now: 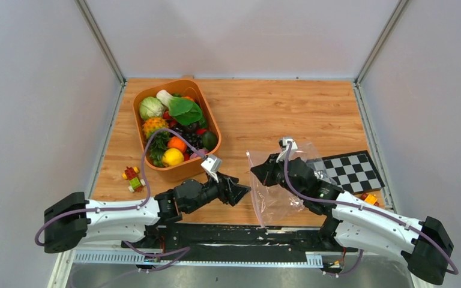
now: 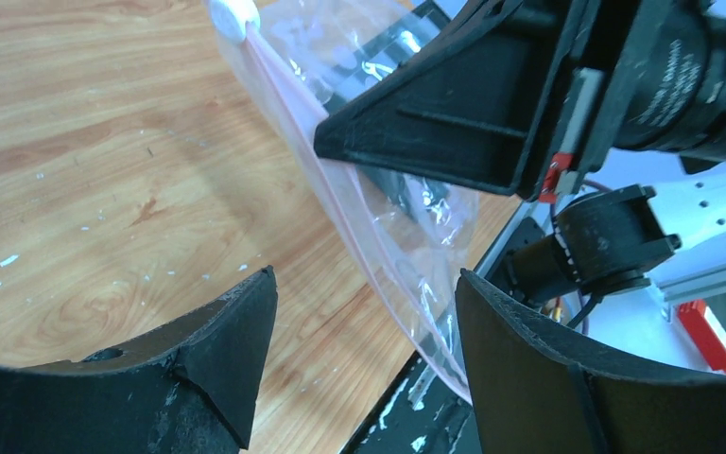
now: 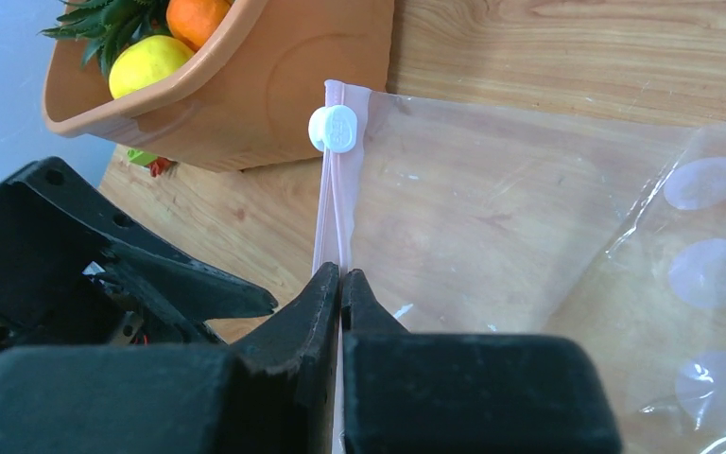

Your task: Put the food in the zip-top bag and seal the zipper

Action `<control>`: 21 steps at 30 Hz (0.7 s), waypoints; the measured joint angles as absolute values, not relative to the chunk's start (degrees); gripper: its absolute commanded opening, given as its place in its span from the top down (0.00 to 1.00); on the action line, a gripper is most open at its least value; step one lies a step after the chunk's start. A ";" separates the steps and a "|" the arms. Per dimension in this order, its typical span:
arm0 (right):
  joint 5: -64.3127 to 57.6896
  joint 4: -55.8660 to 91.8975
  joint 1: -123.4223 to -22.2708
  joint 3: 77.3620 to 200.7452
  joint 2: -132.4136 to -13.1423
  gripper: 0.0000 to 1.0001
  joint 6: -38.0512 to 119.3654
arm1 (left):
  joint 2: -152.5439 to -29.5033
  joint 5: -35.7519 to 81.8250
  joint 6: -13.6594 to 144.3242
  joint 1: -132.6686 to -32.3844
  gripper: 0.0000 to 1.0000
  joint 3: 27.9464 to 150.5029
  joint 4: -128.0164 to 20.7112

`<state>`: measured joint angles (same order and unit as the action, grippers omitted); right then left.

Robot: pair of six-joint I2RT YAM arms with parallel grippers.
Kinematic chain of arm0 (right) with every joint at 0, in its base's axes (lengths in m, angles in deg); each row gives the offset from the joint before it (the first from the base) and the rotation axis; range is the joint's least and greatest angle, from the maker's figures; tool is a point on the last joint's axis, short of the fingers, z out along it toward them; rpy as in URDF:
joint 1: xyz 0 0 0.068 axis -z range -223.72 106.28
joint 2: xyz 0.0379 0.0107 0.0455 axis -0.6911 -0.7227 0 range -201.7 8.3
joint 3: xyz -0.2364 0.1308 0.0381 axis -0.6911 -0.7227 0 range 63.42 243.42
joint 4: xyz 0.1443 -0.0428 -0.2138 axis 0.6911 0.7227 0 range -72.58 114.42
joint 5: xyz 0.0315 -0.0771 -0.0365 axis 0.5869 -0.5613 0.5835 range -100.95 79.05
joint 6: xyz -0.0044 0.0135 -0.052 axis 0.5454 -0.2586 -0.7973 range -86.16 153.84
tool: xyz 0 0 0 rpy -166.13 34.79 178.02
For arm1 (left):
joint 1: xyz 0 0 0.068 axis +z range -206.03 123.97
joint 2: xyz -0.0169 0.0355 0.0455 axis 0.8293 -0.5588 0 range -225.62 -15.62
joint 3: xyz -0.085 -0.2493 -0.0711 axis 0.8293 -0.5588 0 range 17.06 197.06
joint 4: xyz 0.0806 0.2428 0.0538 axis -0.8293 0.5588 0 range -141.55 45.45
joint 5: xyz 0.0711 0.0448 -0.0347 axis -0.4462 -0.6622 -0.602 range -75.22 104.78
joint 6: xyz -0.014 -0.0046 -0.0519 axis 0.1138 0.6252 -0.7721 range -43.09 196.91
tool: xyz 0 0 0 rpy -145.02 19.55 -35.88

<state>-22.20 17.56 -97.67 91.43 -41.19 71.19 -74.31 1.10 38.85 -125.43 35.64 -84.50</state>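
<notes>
The clear zip-top bag (image 1: 276, 186) is held up over the front of the table, its pinkish zipper (image 3: 333, 203) facing left with a white slider (image 3: 333, 128) at the far end. My right gripper (image 1: 258, 171) is shut on the zipper strip (image 2: 293, 104), seen pinched between its fingers in the right wrist view (image 3: 341, 284). My left gripper (image 1: 243, 192) is open and empty just left of the bag's mouth edge; the lower zipper edge passes close to its right finger (image 2: 529, 369). The food (image 1: 177, 123) lies in the orange tub (image 1: 183, 171) at the back left.
A black-and-white checkered board (image 1: 351, 170) lies to the right, partly under the bag. A small toy of coloured bricks (image 1: 133, 178) sits left of the tub. An orange piece (image 1: 370, 198) lies by the right arm. White walls bound the table.
</notes>
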 measured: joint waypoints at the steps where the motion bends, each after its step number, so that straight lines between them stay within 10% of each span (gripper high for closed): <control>1: -22.07 17.72 -97.67 91.43 -41.21 1.00 71.21 | -73.61 1.02 38.85 -125.43 0.23 35.64 -84.39; 21: -15.14 17.13 -97.67 92.02 -42.61 1.00 71.23 | -79.21 -1.34 38.17 -125.46 0.35 36.74 -83.71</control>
